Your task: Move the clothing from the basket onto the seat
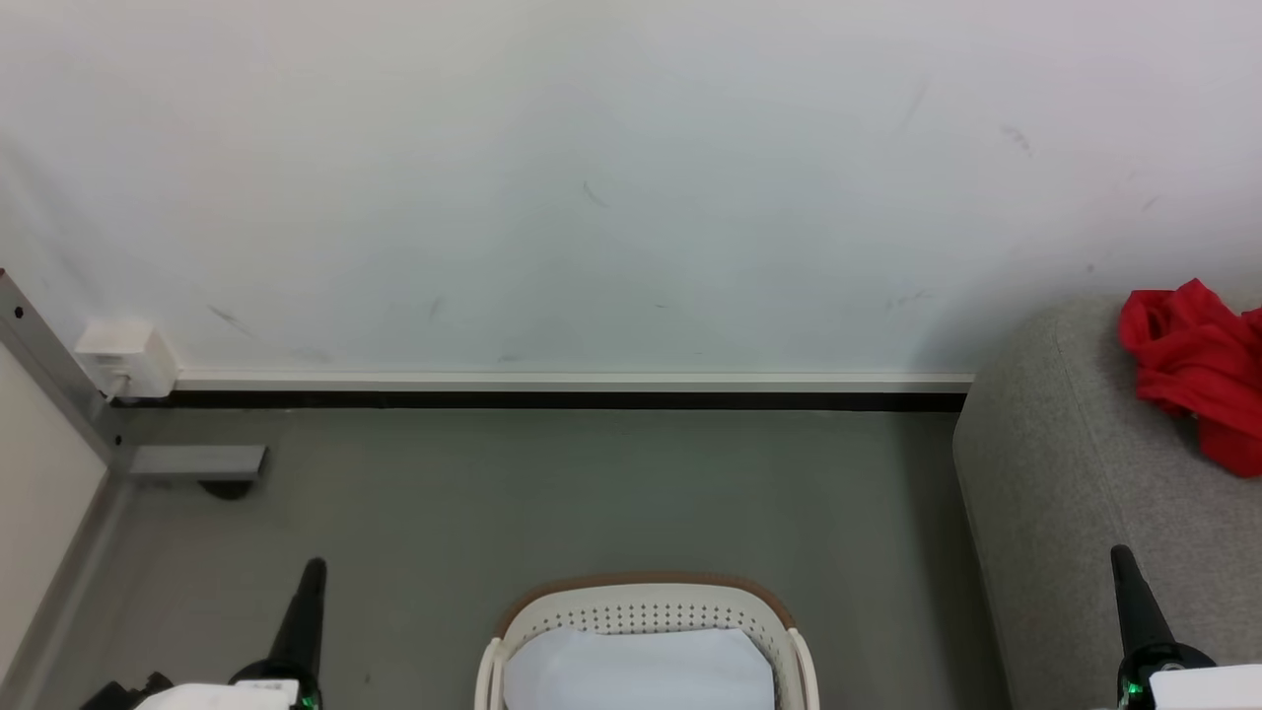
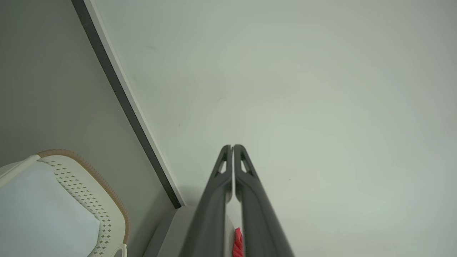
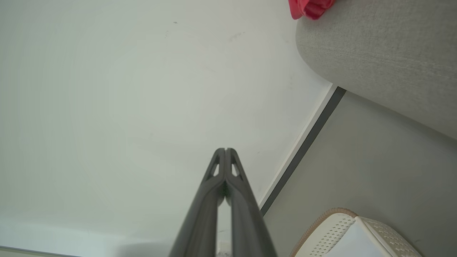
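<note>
Grey floor (image 1: 592,493) runs from the robot out to a pale wall. Nearest, at the bottom corners of the head view, both arms point their dark fingers forward. The left jaws are closed with nothing between them: in the left wrist view the two fingers (image 2: 214,200) lie side by side and their tips meet. The right jaws are closed the same way and hold nothing, their fingers (image 3: 205,203) pressed together along their length.

Between the two arms, at the lower middle of the head view, the basket (image 1: 646,603) stands on the floor, cream-white with rows of small holes and a brown rim band. A white sheet (image 1: 641,671) lies inside it.

Further off to the right stands the seat (image 1: 1065,493), light grey and rounded at its corner. The clothing (image 1: 1193,365) lies crumpled on top of the seat, bright red, well apart from the basket.

Beyond, a white skirting strip (image 1: 572,380) meets the wall (image 1: 592,197), and a small white box (image 1: 123,357) sits at its left end.
</note>
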Tool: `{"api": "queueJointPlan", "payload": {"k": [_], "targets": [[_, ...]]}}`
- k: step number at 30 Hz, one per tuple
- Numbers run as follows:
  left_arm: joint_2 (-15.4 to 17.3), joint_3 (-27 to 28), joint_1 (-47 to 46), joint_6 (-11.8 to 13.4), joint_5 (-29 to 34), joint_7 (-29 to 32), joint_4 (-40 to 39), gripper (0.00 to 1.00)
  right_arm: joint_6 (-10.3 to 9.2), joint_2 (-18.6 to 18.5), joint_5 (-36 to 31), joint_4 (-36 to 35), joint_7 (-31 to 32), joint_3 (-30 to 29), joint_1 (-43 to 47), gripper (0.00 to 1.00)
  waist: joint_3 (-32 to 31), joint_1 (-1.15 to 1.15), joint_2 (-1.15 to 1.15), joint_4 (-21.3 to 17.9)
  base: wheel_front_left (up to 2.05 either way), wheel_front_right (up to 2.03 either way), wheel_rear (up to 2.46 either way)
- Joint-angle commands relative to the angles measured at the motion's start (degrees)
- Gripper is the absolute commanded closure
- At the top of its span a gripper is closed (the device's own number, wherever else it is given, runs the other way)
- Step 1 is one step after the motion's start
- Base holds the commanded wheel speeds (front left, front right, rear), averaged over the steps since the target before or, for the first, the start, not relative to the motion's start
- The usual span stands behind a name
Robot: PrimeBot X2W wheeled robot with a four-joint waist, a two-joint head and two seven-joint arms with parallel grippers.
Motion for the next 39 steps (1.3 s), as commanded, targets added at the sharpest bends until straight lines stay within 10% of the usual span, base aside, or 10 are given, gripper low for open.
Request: {"api": "queueJointPlan", "payload": {"k": [1, 39], "targets": [[0.22, 0.33, -0.94, -0.38, -1.34, 0.35, -0.13, 1.00, -0.10, -0.42, 1.34, -0.48, 0.21, -0.24, -0.82, 1.00, 0.02, 0.00, 0.00, 0.03, 0.00, 0.00, 0.00], [-0.21, 1.59, -3.20, -1.69, -12.24, 3.40, 0.44, 1.00, -0.14, -0.46, 12.92, -1.03, 3.21, -1.48, -2.07, 1.00, 0.55, 0.00, 0.00, 0.83, 0.00, 0.00, 0.00]]}}
